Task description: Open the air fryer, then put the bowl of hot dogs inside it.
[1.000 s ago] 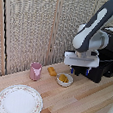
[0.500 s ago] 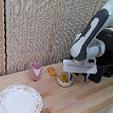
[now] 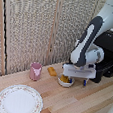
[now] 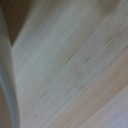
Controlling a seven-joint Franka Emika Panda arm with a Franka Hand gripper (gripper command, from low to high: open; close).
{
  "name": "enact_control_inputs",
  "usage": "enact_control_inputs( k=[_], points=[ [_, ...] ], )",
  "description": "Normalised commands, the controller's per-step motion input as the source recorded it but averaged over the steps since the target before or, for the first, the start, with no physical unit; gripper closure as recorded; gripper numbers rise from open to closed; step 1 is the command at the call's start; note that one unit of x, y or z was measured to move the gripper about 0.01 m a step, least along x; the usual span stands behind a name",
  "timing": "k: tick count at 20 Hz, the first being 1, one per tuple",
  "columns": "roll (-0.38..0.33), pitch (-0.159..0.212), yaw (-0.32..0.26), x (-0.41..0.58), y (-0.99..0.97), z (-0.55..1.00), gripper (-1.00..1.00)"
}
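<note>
The black air fryer (image 3: 112, 47) stands at the exterior view's right, partly behind my arm. Its lower front part (image 3: 108, 69) juts forward; I cannot make out the handle. The small white bowl (image 3: 64, 82) with orange-yellow hot dogs (image 3: 65, 79) sits on the wooden table. My gripper (image 3: 77, 82) hangs low over the table just to the bowl's right in the exterior view. Its blue-tipped fingers (image 3: 83, 83) are apart, and the bowl's right rim shows between them. The near finger is at the bowl's rim. The wrist view is blurred wood with a pale curved edge (image 4: 7, 75).
A pink cup (image 3: 36, 70) stands left of the bowl in the exterior view, with a small orange object (image 3: 52, 70) between them. A large patterned plate (image 3: 19, 99) lies at the front left. A woven screen (image 3: 36, 25) backs the table.
My gripper has come down from above the bowl's height to just over the table beside the bowl. The bowl, cup and plate have not moved.
</note>
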Motion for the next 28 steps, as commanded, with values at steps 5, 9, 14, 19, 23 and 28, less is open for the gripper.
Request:
enact_control_inputs(
  k=[5, 9, 14, 19, 23, 28],
  points=[
    [0.042, 0.02, 0.065, 0.007, -0.04, -0.06, 1.0],
    [-0.013, 0.002, 0.065, 0.058, 0.04, 0.03, 1.0],
    [-0.008, -0.021, 0.0, 0.017, 0.07, 0.12, 1.0],
    [0.007, -0.054, -0.03, 0.105, 0.01, 0.1, 1.0],
    [0.024, -0.099, -0.067, 0.08, 0.0, 0.11, 1.0],
    [0.095, -0.123, -0.111, 0.174, -0.04, 0.33, 1.0]
  ],
)
